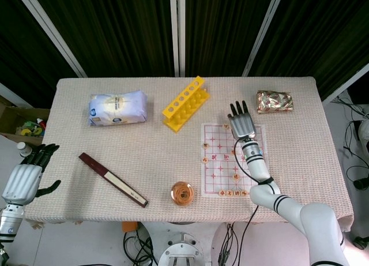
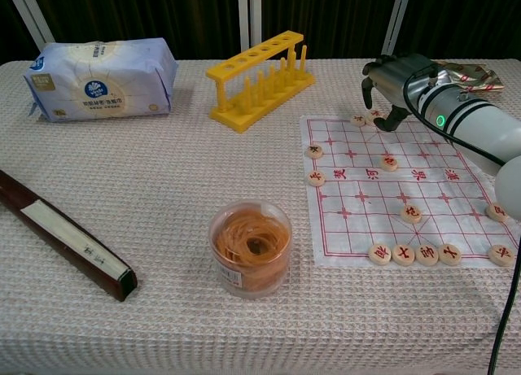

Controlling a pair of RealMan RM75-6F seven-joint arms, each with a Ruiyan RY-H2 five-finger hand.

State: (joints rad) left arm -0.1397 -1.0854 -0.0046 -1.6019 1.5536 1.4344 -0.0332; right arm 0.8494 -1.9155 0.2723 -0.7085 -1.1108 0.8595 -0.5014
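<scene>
A paper chess board (image 1: 216,162) printed with red lines lies on the right half of the table, with several round wooden pieces (image 2: 415,254) scattered on it. My right hand (image 1: 241,123) hovers over the board's far edge, palm down and fingers spread, holding nothing. In the chest view the right hand (image 2: 393,78) hangs just above two pieces (image 2: 359,119) at that far edge, fingertips pointing forward. Whether it touches them I cannot tell. My left hand (image 1: 24,178) is off the table at the lower left, fingers apart and empty.
A tissue pack (image 1: 117,108) lies at the back left and a yellow test-tube rack (image 1: 185,103) at the back middle. A shiny foil packet (image 1: 274,101) sits behind the board. A long dark box (image 1: 112,179) and a jar of rubber bands (image 1: 183,193) lie near the front.
</scene>
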